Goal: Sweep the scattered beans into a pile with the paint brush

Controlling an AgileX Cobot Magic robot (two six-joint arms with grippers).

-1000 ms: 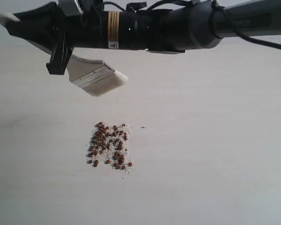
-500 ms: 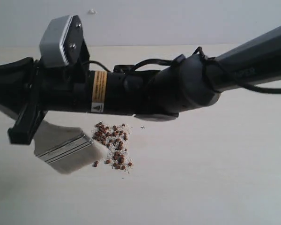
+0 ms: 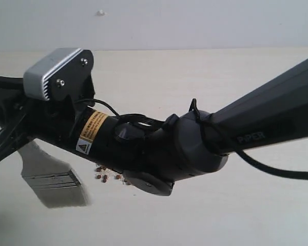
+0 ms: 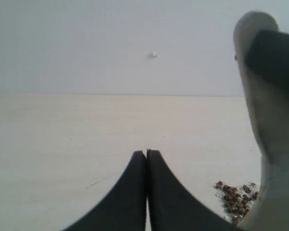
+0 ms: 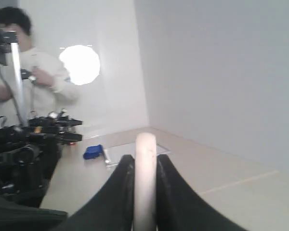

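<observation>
**Q:** What is each tool doing?

**A:** The right gripper (image 5: 145, 166) is clamping the brush (image 3: 54, 179) by its pale handle (image 5: 145, 147), jaws pressing on both sides. The left gripper (image 4: 147, 154) is sitting closed and empty, its tips meeting above the bare table (image 3: 246, 215).

**Q:** Where are the task's things lying?

**A:** The beans (image 4: 236, 199) are lying in a loose cluster on the table. In the exterior view the right arm (image 3: 220, 138) is hiding most of them, and only a few (image 3: 105, 176) are showing under it. The bristles (image 3: 66, 197) are pointing down just beside those beans. Whether they are touching the table cannot be told.

**Q:** What could be going wrong from here?

**A:** Three risks, as judgements:
- **Scattering:** A fast or heavy stroke could be flicking the round beans outward, since they roll freely.
- **Skimming:** A brush held too high would be passing over them.
- **Twisting:** The grip is bearing on the narrow handle alone, so drag on the wide bristles could be turning the brush between the jaws.
</observation>
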